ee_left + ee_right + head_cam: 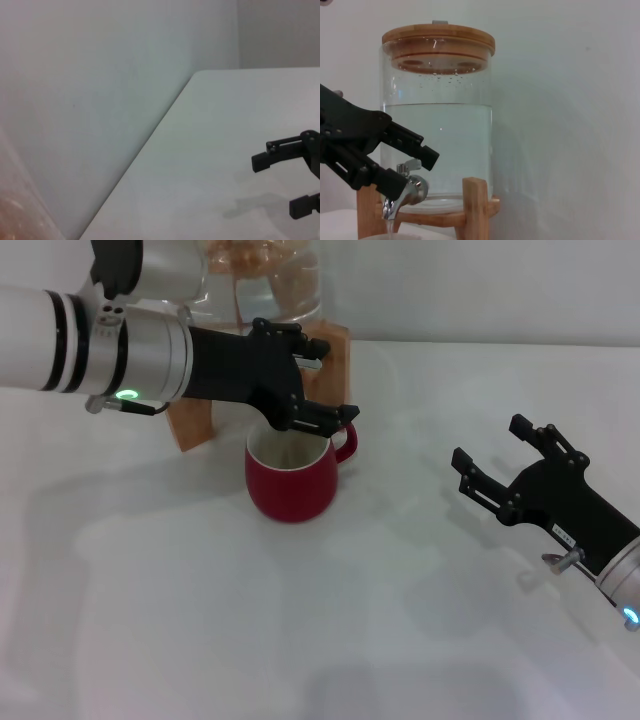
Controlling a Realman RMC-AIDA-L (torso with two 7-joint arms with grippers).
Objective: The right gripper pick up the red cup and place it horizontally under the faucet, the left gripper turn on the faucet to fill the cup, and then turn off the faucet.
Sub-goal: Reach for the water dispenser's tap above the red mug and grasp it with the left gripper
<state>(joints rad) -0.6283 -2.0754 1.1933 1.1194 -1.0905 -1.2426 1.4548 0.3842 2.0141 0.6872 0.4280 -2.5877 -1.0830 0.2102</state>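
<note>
The left end effector [322, 380] reached across the glass jar [437, 112] on its wooden stand [472, 207], its fingers set around the faucet [409, 189] lever, whether they pressed it I could not tell. Water ran thinly from the spout. The right end effector [497, 462] hovered open and empty over the white tabletop [300, 620], well apart. The cup [292, 477] stood upright directly beneath the faucet.
</note>
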